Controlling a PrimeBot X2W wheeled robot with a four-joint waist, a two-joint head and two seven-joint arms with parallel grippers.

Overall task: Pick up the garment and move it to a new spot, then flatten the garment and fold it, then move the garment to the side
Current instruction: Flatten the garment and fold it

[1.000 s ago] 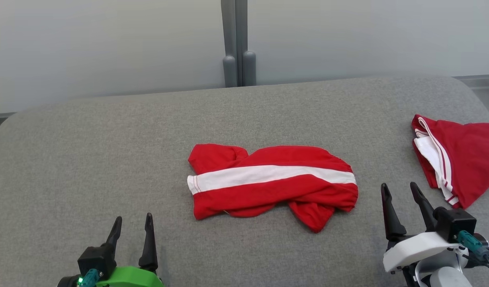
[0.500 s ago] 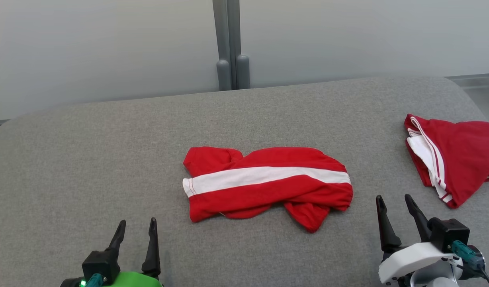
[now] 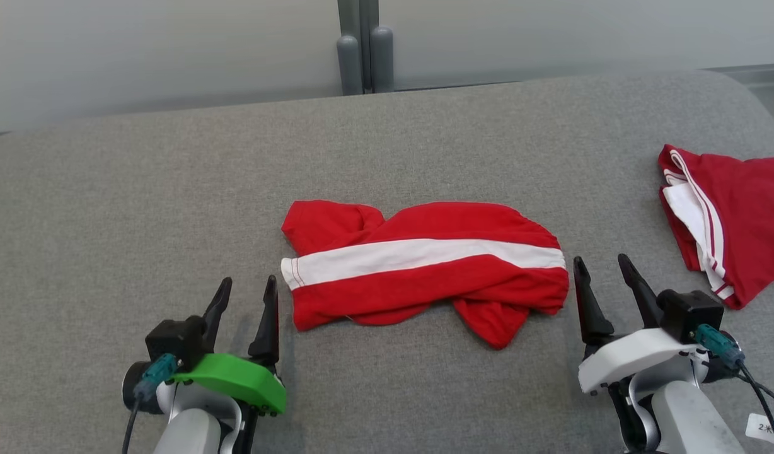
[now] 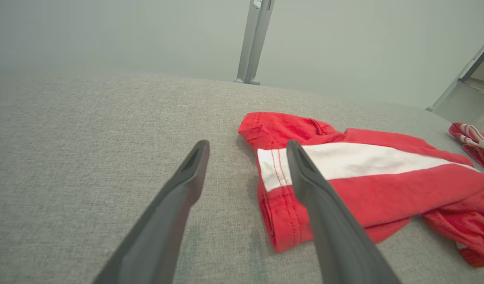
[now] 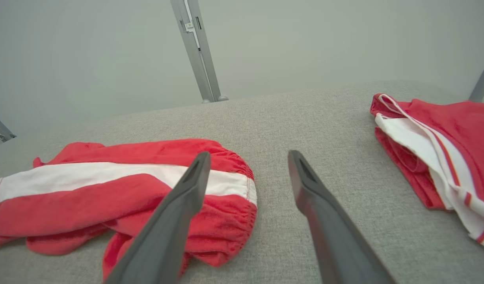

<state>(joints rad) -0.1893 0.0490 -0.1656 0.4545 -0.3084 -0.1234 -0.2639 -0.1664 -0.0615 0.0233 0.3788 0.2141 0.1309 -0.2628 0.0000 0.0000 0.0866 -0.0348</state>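
Low at the left of the head view, the left end effector (image 3: 249, 282) stands spread wide and empty just above the grey bench (image 3: 141, 189). The right end effector (image 3: 600, 260), at the lower right, is equally wide apart and holds nothing. Between the two lies the garment (image 3: 425, 271), a crumpled red piece crossed by a white band (image 3: 425, 255). Its long axis runs left to right across the bench, square to the way both end effectors point. Its hemmed left end sits just beside the inner side of the left end effector, and its gathered right end sits just beside the inner side of the right one. Neither arm is clearly nearer, and each has one end close by. The left wrist view puts part of the hem behind that arm's inner side, and whether they touch cannot be told. The coming move is probably a two-armed pick-up, each end effector shifting inward and down onto its own end of the cloth. Further right, apart from the task's piece, lies a second red-and-white garment (image 3: 733, 214).
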